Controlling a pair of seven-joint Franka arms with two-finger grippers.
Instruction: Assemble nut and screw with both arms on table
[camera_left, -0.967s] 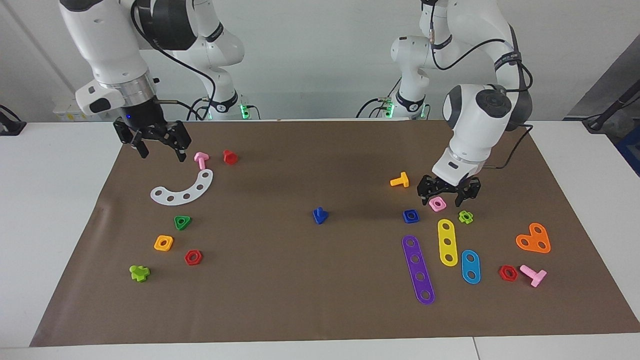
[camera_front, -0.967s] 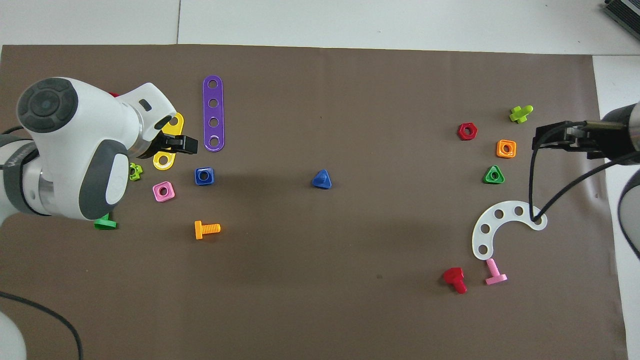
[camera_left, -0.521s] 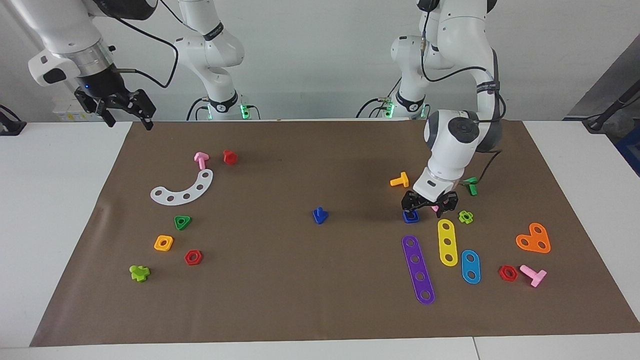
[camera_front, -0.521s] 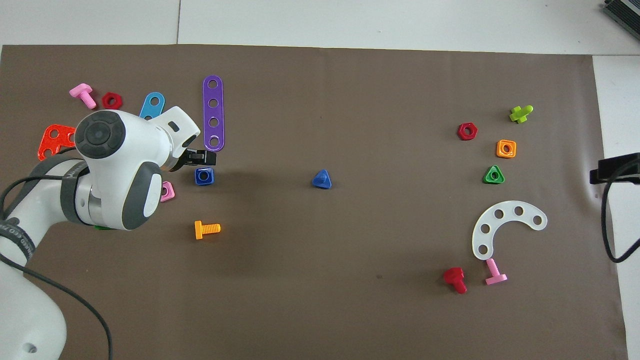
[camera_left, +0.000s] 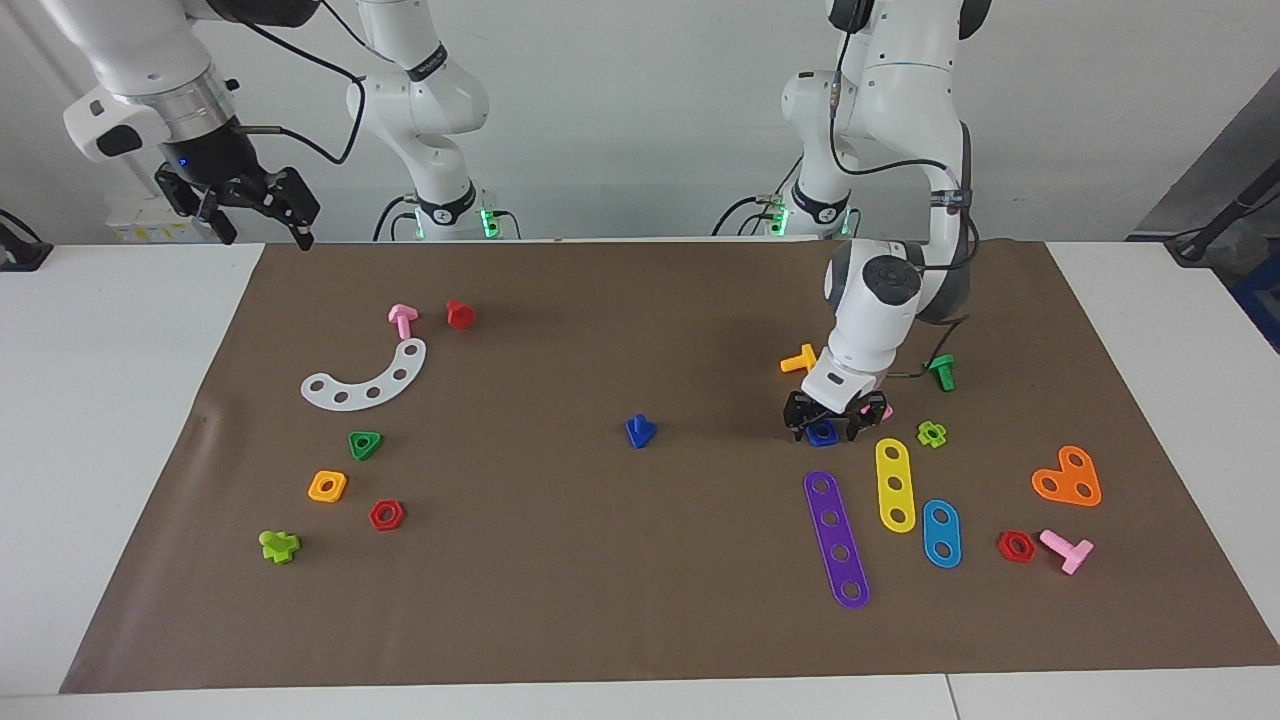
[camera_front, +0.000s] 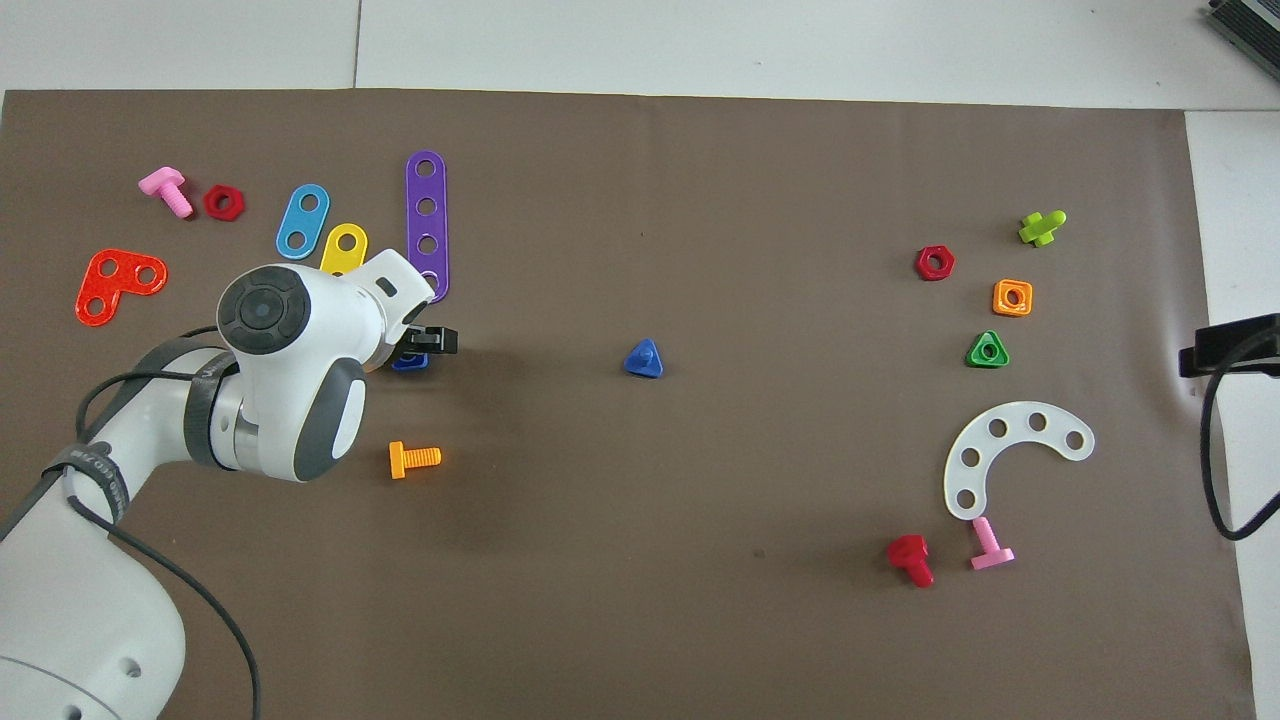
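the step in hand looks like the pickup of the nut (camera_left: 822, 431). it lies flat on the mat (camera_left: 600, 600), at about 3 o'clock from the screw (camera_left: 640, 431) in the facing view, and well apart from it. the screw is left untouched near the middle of the mat, head down with its shaft up.

the left gripper (camera_left: 823, 437) is set low over the nut with its fingers spread, one on each side of it. no pinch can be made out yet, and the nut is seen resting on the mat. the right gripper (camera_left: 255, 205) is held high and spread over the mat's corner at about 10 o'clock in that view; that arm is just kept waiting.

how it's probably done well: the fingers should be squared up on two flat sides of the nut, not on its corners, so it isn't spun out when squeezed. the hole should be kept clear, since the screw's shaft has to be fed through it later. a pink nut (camera_left: 884, 410) sits just beside at about 2 o'clock and a purple strip (camera_left: 836, 538) near at 6 o'clock, so neither should be dragged along. the lift is best made straight up.
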